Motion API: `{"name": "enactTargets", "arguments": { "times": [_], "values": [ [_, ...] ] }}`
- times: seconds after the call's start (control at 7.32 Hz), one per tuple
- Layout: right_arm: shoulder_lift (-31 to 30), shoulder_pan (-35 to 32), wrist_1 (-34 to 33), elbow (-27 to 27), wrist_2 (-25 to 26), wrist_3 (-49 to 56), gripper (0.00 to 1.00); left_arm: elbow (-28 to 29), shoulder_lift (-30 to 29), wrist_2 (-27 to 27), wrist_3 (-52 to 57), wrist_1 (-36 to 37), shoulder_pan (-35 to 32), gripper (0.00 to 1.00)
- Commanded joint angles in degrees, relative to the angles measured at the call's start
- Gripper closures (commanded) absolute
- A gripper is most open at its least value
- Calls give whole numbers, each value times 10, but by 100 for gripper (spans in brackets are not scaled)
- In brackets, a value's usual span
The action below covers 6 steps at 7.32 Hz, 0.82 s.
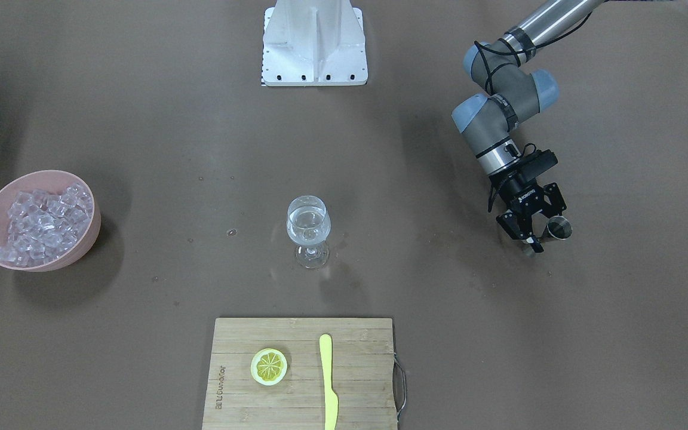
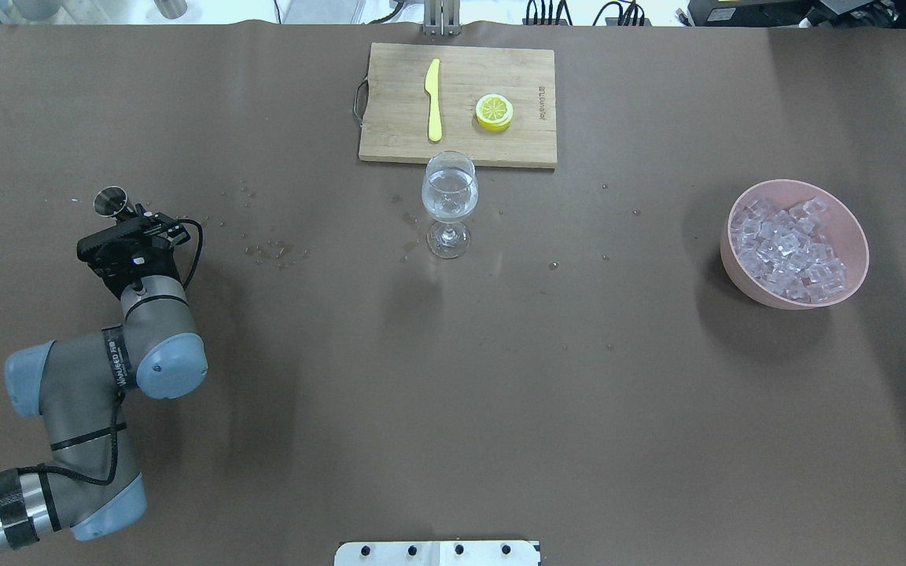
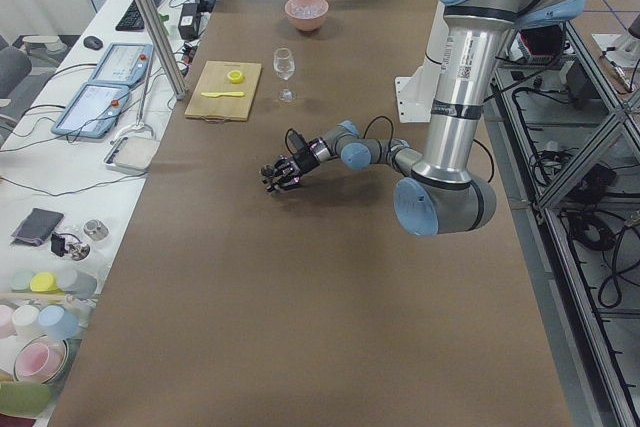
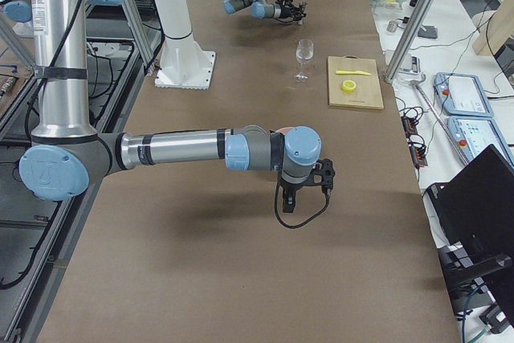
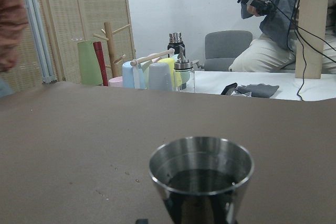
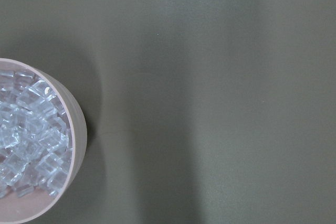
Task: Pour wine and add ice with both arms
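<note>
My left gripper (image 1: 536,236) hangs low over the table, half open and closing, with a small steel measuring cup (image 1: 559,228) standing upright just in front of its fingertips. The cup fills the lower middle of the left wrist view (image 5: 200,174) and shows beside the gripper (image 2: 127,222) from overhead (image 2: 111,203). A wine glass (image 1: 308,230) at mid-table holds clear wine (image 1: 307,222). A pink bowl (image 1: 90,236) full of ice (image 1: 42,221) stands on the robot's right. My right gripper (image 4: 321,176) hovers by the bowl (image 6: 73,150), open.
A bamboo cutting board (image 1: 362,382) with a lemon slice (image 1: 269,366) and a yellow knife (image 1: 327,382) lies beyond the glass. The white post base (image 1: 314,45) stands between the arms. Small droplets (image 2: 272,250) dot the table between cup and glass.
</note>
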<state>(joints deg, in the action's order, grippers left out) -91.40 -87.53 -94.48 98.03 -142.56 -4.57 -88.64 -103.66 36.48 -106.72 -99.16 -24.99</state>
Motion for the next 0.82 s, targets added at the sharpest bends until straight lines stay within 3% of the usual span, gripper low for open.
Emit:
{"name": "enactTargets", "arguments": {
  "times": [0.0,0.27,0.55,0.68],
  "values": [
    [0,0,0,-2,0,0,0,-5,-1,0,-1,-1,-1,100],
    [-2,0,1,-12,-38,1,0,-71,-1,1,13,-1,-19,100],
    [-1,0,2,-11,-40,1,0,-151,-2,5,86,-8,-25,100],
    [0,0,3,-15,-39,1,0,-165,-13,5,130,-30,-23,100]
  ]
}}
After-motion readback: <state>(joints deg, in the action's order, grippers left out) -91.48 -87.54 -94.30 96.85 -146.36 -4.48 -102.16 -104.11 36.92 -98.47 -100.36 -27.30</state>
